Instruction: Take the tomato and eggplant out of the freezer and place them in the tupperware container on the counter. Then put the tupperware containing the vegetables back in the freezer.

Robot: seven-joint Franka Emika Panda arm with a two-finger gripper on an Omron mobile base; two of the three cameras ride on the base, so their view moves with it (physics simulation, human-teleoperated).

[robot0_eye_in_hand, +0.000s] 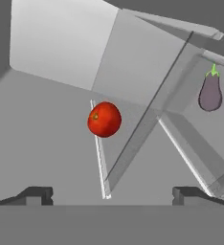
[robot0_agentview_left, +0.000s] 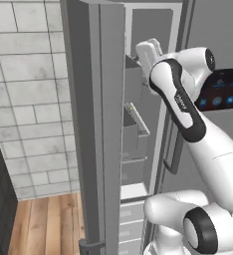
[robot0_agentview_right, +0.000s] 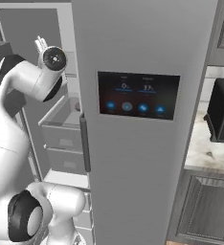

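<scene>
Step in hand: reaching into the freezer (robot0_agentview_left: 113, 124) for the tomato (robot0_eye_in_hand: 104, 119). Hand (robot0_eye_in_hand: 112, 194) spread wide, empty, tomato ahead of it; eggplant (robot0_eye_in_hand: 210, 92) apart, off to the side. Next: advance, straddle tomato, close.

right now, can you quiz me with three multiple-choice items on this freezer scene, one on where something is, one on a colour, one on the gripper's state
1. In the hand view, where is the eggplant relative to the tomato?
A. to its right and higher
B. directly below it
C. touching its left side

2. What colour is the tomato?
A. green
B. red
C. yellow

3. How does the gripper stand?
A. shut on the tomato
B. shut on the eggplant
C. open, holding nothing

Answers:
1. A, the eggplant sits at the upper right, apart from the tomato.
2. B, it is a glossy red ball.
3. C, the two fingertips stand wide apart with nothing between them.
</scene>
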